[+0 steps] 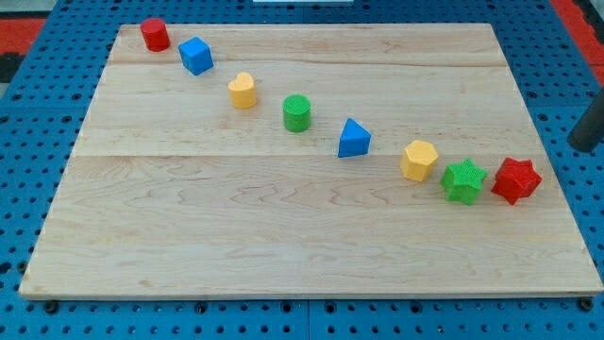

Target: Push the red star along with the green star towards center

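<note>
Red star (516,179) lies near the board's right edge, low on the view's right, with the green star (464,180) just beside it on its left; I cannot tell whether the two touch. A dark rod (589,127) enters at the view's far right edge, off the wooden board (283,246), up and to the right of the red star and apart from it. My tip's very end is cut off by the frame edge, so its exact spot does not show. The arm has no jaws, only the rod, and it holds nothing.

From the stars a diagonal row of blocks runs up to the view's top left: a yellow hexagon (419,160), a blue triangle (354,139), a green cylinder (296,112), a yellow block (243,91), a blue cube (196,56) and a red cylinder (155,35).
</note>
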Robot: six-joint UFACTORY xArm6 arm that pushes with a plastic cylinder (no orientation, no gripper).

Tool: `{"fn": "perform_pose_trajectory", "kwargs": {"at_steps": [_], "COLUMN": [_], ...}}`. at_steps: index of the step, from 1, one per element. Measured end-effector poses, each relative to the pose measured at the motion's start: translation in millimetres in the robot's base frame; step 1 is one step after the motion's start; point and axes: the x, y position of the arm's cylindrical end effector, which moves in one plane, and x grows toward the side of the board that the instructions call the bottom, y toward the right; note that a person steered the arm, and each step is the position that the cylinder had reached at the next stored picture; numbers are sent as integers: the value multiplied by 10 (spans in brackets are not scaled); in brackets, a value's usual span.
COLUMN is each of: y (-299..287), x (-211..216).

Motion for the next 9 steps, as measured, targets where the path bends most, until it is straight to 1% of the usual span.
{"fn": "perform_pose_trajectory", "kwargs": {"at_steps": [1,2,4,7,8,9], "y": [-119,-401,-1337,-1222,-1607,-2242], "x": [359,414,321,329,330,343]}}
